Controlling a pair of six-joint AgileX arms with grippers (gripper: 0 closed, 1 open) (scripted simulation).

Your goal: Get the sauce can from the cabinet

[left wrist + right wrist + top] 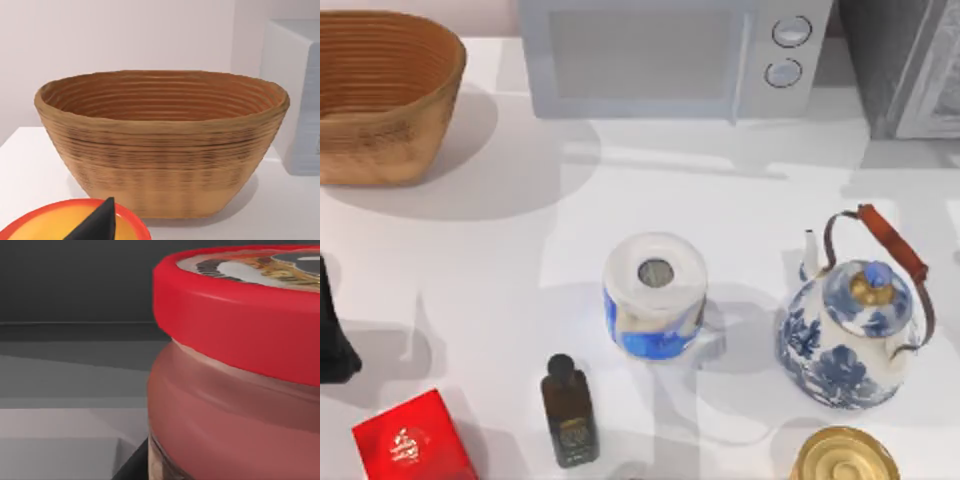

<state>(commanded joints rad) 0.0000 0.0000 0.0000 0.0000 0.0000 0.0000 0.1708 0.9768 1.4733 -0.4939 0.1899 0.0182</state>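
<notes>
Woven basket [382, 95]: tan outside, ribbed orange-brown inside; microwave [665, 55]: pale grey with two round white knobs; cabinet [905, 65]: dark grey body, lighter grey panelled door; table [500, 270]: white. Can [654, 295]: white top with a grey centre disc, blue-and-white sides; teapot [850, 335]: white with blue floral pattern, blue knob on the lid, brown handle grip; bottle [568, 410]: dark brown with black cap; box [412, 440]: red with white markings; round tin [845, 455]: gold lid. Sauce can [240, 380]: red lid with a pale printed top, reddish-brown sides, against dark grey walls.
</notes>
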